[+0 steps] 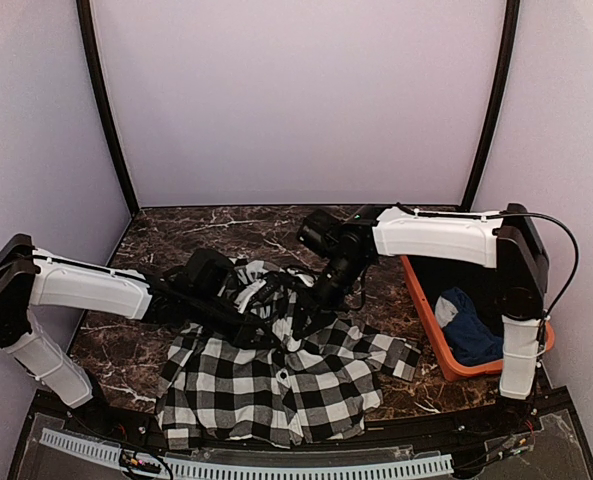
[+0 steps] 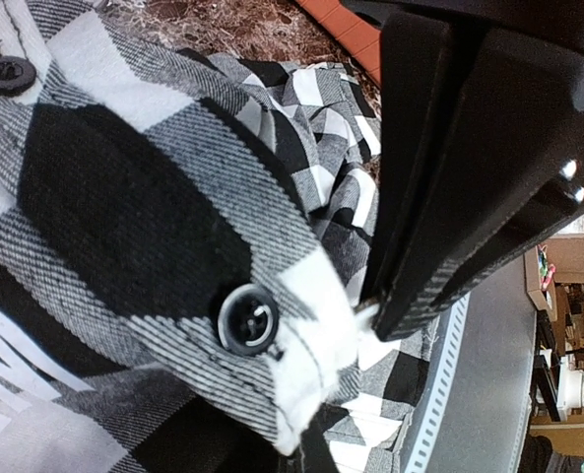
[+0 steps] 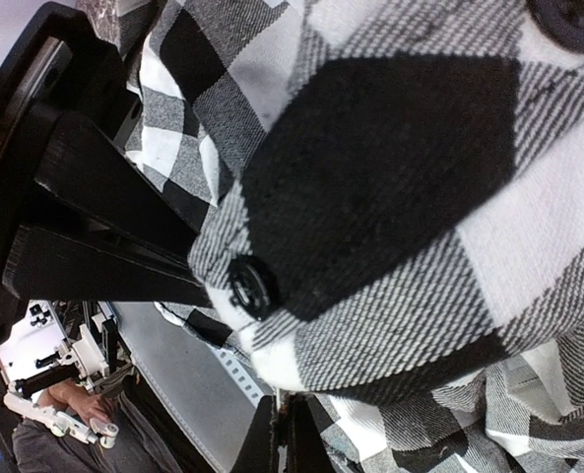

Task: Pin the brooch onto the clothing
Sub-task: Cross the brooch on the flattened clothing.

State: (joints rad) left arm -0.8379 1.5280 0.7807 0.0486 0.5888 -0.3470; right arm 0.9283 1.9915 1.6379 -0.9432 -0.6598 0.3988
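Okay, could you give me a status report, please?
Left gripper jaws shut on checked shirt edge by a button. Right gripper jaws likewise. Brooch not in view.

The shirt [image 1: 276, 385] is soft woven flannel, matt, with a diagonal weave that shows up close and goes a little fuzzy at the hem. The white lettering [image 2: 6, 365] on it looks flat and printed. Its buttons [image 2: 247, 318] are black plastic with a glossy rim. The worktop [image 1: 176, 235] looks like polished dark brown marble, veined white. At its right edge the orange tub [image 1: 423, 305] is smooth plastic, with blue cloth [image 1: 473, 335] inside. The arm casings [image 1: 86, 285] are smooth white plastic
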